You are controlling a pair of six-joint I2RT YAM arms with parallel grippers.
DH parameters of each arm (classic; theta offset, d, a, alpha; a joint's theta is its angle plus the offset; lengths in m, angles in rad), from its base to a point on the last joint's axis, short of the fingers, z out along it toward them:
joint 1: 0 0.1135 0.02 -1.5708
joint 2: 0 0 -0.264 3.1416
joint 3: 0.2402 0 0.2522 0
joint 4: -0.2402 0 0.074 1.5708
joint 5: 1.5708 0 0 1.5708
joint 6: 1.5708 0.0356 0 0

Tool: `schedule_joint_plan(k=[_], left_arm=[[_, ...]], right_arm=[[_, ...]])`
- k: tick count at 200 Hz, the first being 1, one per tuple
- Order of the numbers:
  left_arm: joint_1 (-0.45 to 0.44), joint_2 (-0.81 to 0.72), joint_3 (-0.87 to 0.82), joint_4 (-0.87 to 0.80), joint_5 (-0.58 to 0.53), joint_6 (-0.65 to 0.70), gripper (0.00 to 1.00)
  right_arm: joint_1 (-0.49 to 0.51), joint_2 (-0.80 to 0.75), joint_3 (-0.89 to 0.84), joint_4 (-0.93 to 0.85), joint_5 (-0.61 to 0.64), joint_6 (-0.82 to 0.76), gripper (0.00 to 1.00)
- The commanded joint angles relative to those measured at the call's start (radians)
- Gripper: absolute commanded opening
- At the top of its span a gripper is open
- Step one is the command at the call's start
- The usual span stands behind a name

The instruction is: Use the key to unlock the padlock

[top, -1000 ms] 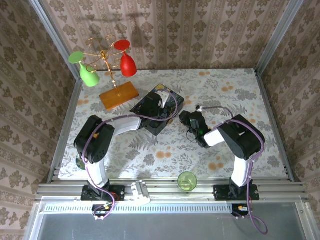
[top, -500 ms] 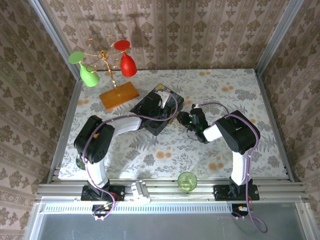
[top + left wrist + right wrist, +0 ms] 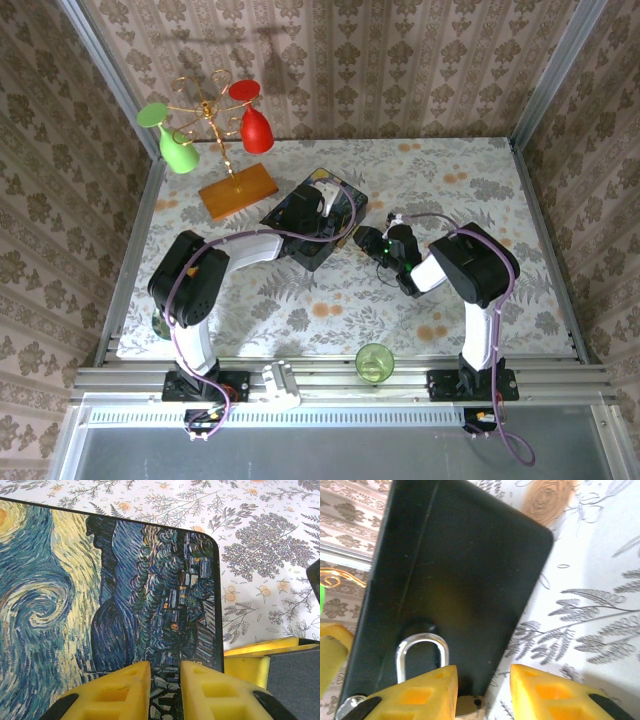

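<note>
Padlock (image 3: 422,638) is hanging on the dark box (image 3: 460,570) right in front of the right gripper (image 3: 482,694), fingers spread apart, shackle pointing straight away, brass body peeking out between the fingertips, a bit off-centre.

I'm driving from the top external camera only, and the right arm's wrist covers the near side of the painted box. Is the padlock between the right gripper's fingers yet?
Observer: On the right wrist camera the right gripper is open. The padlock hangs against the black wall of the box. Its brass body sits in the gap between the fingers, close to the finger on the picture's left. I cannot tell if they touch.
Operator: And what is the left gripper doing on top?
Observer: The left wrist camera shows the left gripper over the painted lid near its rounded corner. Its fingers stand a narrow gap apart, with nothing between them.
</note>
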Motion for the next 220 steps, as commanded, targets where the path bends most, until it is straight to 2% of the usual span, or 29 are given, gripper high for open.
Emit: schedule_joint_plan(k=[1, 32, 67, 84, 161, 220], left_arm=[[-0.006, 0.028, -0.025, -0.202, 0.013, 0.001, 0.24], [-0.009, 0.03, -0.024, -0.207, 0.011, 0.002, 0.24], [-0.01, 0.034, -0.023, -0.208, 0.013, 0.0, 0.24], [-0.011, 0.034, -0.022, -0.206, 0.013, -0.002, 0.24], [-0.016, 0.041, -0.015, -0.209, 0.013, -0.002, 0.25], [-0.017, 0.041, -0.019, -0.206, 0.013, -0.003, 0.25]], right_arm=[[0.003, 0.051, 0.031, 0.063, -0.04, 0.022, 0.35], [0.003, 0.106, 0.032, 0.167, -0.056, 0.049, 0.34], [0.003, 0.122, 0.048, 0.167, -0.063, 0.052, 0.3], [0.004, 0.106, 0.015, 0.178, -0.034, 0.051, 0.31], [0.041, 0.095, -0.002, 0.217, -0.051, 0.032, 0.37], [0.055, 0.12, 0.019, 0.212, -0.063, 0.007, 0.35]])
